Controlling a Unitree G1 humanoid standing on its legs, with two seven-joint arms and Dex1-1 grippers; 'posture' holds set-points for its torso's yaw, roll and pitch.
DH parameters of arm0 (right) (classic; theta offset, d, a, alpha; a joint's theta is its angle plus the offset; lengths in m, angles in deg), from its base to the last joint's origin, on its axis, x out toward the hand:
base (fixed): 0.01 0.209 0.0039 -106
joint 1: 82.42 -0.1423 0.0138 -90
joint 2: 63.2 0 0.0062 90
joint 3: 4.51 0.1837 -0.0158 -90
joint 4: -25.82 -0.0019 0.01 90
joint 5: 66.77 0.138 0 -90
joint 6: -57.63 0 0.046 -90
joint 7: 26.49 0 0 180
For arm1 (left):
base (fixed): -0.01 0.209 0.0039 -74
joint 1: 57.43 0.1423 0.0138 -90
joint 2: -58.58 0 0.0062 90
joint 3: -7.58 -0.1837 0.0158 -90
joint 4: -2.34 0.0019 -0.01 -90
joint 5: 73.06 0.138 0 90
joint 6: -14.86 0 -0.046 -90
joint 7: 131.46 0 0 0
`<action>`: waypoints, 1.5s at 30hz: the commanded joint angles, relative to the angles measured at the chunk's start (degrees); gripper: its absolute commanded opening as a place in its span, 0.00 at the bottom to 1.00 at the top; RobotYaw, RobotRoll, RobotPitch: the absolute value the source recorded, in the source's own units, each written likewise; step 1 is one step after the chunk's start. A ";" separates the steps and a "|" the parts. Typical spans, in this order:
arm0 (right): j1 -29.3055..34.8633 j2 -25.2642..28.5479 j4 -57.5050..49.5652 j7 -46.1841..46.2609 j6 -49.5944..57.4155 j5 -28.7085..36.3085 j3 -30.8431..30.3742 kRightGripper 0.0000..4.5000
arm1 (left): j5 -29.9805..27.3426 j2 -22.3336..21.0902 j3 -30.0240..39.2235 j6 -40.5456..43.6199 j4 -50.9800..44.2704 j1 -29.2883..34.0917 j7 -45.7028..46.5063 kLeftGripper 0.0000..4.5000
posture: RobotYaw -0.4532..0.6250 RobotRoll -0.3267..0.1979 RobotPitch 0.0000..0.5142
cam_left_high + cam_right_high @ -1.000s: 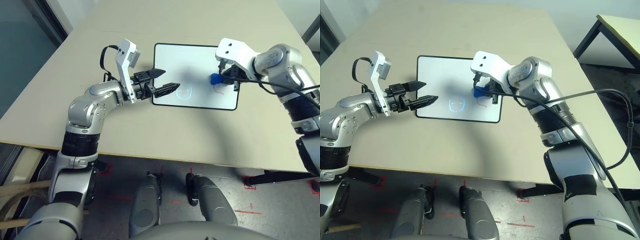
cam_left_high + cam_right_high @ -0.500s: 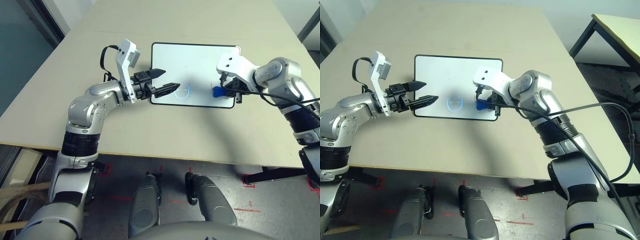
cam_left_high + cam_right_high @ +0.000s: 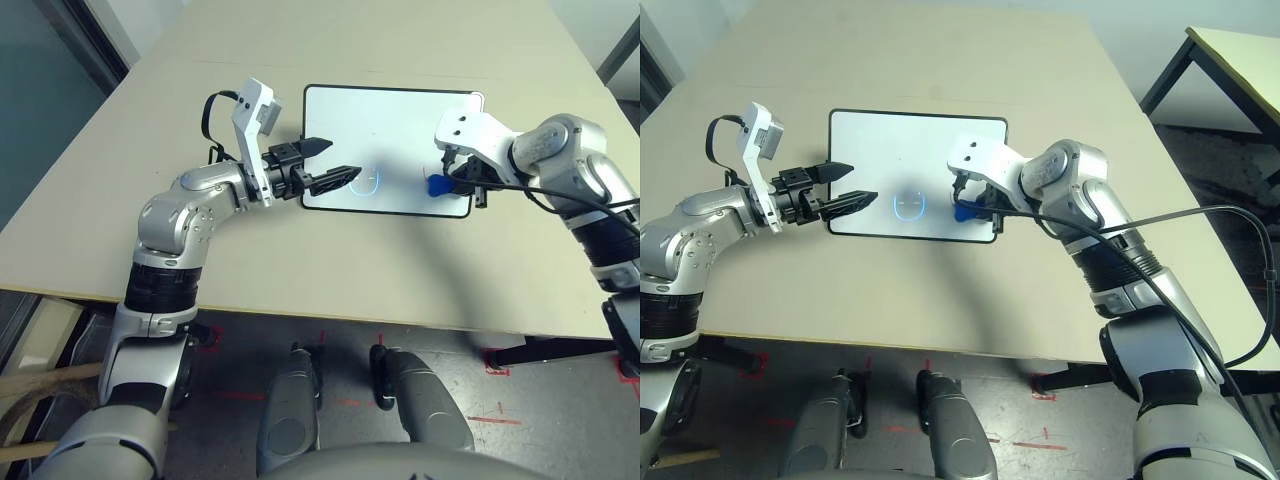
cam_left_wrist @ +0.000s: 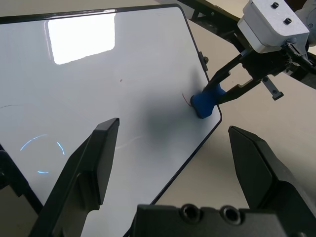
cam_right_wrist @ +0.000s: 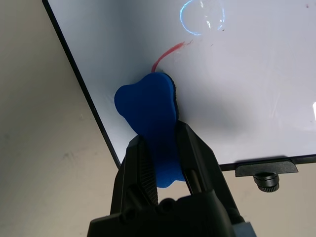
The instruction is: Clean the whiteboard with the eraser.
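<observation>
The whiteboard (image 3: 390, 125) lies flat on the tan table, black-framed. My right gripper (image 3: 452, 182) is shut on the blue eraser (image 3: 437, 185), which presses on the board near its near right corner. In the right wrist view the eraser (image 5: 148, 111) sits between the two fingers (image 5: 133, 168), and a short red stroke (image 5: 170, 51) curves out from under its tip. My left gripper (image 3: 341, 157) hovers open over the board's left near edge, nothing between its fingers; its wrist view shows the eraser (image 4: 205, 101) across the board.
A black knob (image 5: 266, 180) sticks out of the board's right short side. A blue ring of light (image 3: 370, 180) reflects mid-board. Bare table (image 3: 300, 260) runs to the front edge near me. A second table (image 3: 1240, 50) stands off to the right.
My right gripper has dragged the eraser toward the board's near edge, over the red mark. The left arm has stayed put. The view shifted slightly.
</observation>
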 commanded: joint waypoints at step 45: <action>-8.18 -9.15 11.38 9.73 -2.11 1.57 1.08 0.15 | 0.36 0.59 -1.47 -1.27 0.73 1.59 -0.12 1.00 | 0.33 0.62 0.46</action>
